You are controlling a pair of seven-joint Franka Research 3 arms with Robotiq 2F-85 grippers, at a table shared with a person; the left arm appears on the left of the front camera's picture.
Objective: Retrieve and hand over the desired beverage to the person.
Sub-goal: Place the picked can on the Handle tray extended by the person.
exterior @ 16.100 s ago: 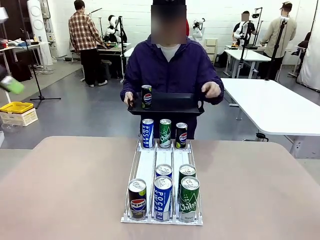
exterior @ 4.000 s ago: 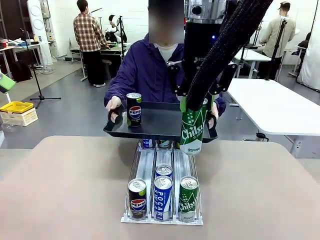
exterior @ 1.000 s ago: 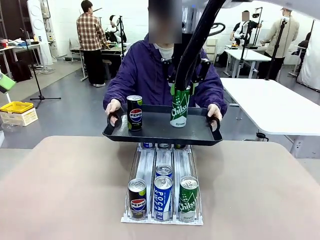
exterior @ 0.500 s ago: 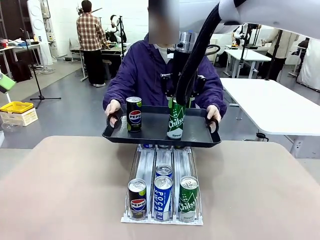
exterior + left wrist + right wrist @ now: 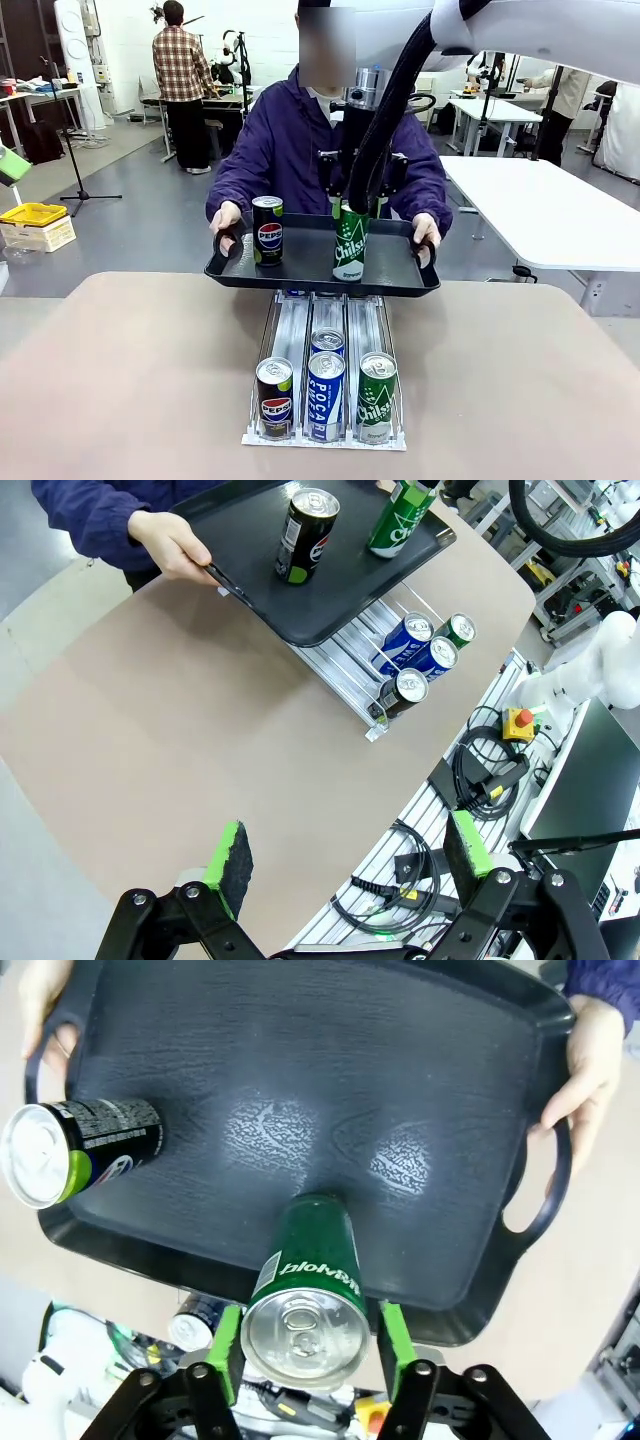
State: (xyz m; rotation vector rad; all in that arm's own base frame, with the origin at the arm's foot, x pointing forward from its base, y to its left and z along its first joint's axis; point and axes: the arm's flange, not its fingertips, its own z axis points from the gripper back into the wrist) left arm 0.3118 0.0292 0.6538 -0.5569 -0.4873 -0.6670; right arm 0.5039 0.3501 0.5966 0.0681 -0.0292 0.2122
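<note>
The green can stands upright on the tray, toward its near edge and right of the middle, with the black can well apart near the left end. The person holds the tray by both handles above the far edge of the tabletop, over the far end of the rack.

The right gripper comes straight down over the green can. In the right wrist view its green pads sit just beside the can's rim on either side; whether they grip it or have already let go, I cannot tell.

The step in hand looks like the release, so the hand-over seems nearly done. To do it well:

- Open the jaws evenly, so neither pad drags the can sideways.
- Make sure the can's base is flat on the tray before letting go; the tray is hand-held and may dip.
- Lift straight up along the can's axis, clear of its top, before swinging away.
- Keep the arm clear of the person's hand on the right handle.

The left gripper hangs high above the near left part of the tabletop, fingers spread wide and holding nothing.
</note>
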